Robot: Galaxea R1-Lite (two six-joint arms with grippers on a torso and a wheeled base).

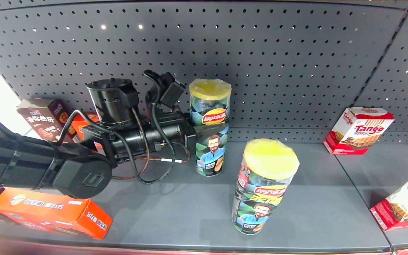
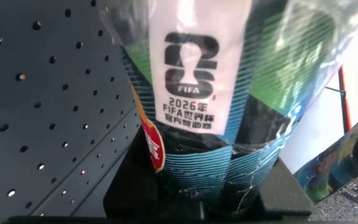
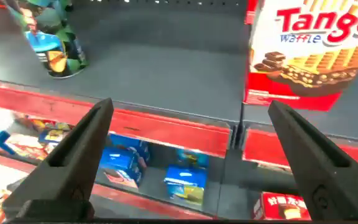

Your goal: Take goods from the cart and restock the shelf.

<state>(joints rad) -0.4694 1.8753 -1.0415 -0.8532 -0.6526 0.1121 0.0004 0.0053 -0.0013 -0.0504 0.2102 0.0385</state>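
Note:
A tall chip can [image 1: 210, 125] with a yellow lid stands upright at the back of the grey shelf [image 1: 190, 209], close to the pegboard wall. My left gripper [image 1: 207, 132] comes in from the left and is shut on the chip can at mid-height. In the left wrist view the can [image 2: 197, 93] sits between the two dark fingers [image 2: 129, 186]. A second, matching chip can [image 1: 264, 187] stands free nearer the shelf's front edge, and shows again in the right wrist view [image 3: 51, 43]. My right gripper [image 3: 197, 168] hangs open in front of the shelf's red front lip [image 3: 166, 121], holding nothing.
A red and white waffle box [image 1: 358, 131] leans at the back right, another [image 1: 402, 203] stands at the front right [image 3: 309, 50]. An orange box [image 1: 58, 212] lies at the front left, a brown box [image 1: 44, 118] behind my left arm. Blue packs [image 3: 185, 177] sit on the shelf below.

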